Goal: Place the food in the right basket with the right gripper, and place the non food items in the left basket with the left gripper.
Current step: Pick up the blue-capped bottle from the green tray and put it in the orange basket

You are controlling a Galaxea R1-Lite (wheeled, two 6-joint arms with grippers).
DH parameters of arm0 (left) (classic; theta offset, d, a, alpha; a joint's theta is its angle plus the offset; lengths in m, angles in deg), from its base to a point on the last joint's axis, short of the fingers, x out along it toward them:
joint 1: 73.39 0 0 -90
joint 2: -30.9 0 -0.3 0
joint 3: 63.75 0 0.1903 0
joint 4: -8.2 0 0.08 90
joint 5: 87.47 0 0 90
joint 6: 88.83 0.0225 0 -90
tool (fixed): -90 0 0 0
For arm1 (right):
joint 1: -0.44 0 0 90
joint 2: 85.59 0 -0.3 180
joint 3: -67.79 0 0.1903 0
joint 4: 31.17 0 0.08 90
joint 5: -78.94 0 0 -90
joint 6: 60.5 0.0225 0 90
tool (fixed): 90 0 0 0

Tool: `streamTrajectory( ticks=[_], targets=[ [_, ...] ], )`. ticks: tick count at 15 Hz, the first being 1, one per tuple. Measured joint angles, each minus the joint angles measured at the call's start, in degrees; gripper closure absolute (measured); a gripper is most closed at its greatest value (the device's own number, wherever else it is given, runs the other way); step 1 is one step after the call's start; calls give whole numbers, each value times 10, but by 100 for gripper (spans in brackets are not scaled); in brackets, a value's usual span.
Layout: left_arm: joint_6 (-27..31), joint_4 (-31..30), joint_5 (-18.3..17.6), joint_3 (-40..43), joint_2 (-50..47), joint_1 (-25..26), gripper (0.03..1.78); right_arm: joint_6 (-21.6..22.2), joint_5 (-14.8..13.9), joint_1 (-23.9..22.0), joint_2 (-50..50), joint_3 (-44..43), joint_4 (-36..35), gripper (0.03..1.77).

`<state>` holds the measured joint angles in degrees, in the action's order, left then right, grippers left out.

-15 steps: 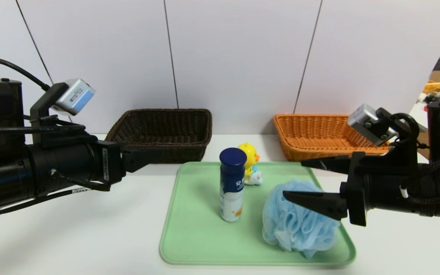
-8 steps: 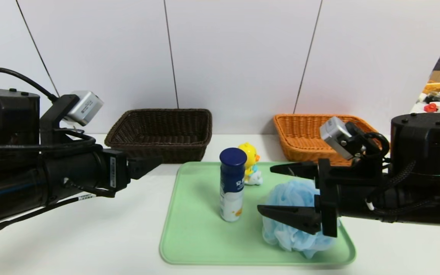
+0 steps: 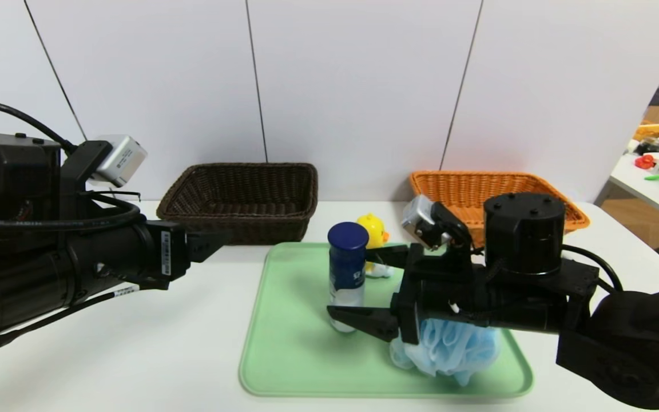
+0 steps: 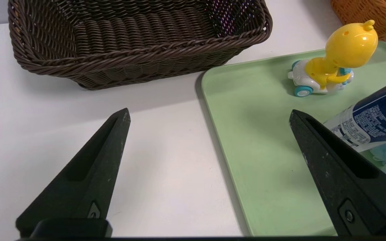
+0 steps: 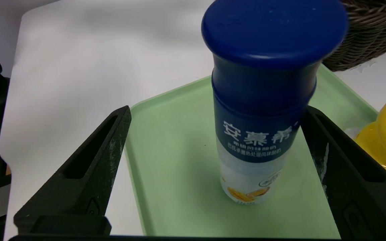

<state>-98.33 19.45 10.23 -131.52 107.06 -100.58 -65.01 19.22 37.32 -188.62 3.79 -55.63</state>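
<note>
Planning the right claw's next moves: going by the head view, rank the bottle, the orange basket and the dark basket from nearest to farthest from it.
1. Bottle: right at the open right claw, upright on the tray.
2. Orange basket: beyond the tray, on the right.
3. Dark basket: beyond the tray, on the left.
</note>
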Motion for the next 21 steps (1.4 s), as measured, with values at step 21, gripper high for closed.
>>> streamTrajectory(
  ticks=[21],
  targets=[
    [-3, -1, -2, 2, -2, 0, 12, 3, -27, -9, -100, -63, -19, 9]
  ],
)
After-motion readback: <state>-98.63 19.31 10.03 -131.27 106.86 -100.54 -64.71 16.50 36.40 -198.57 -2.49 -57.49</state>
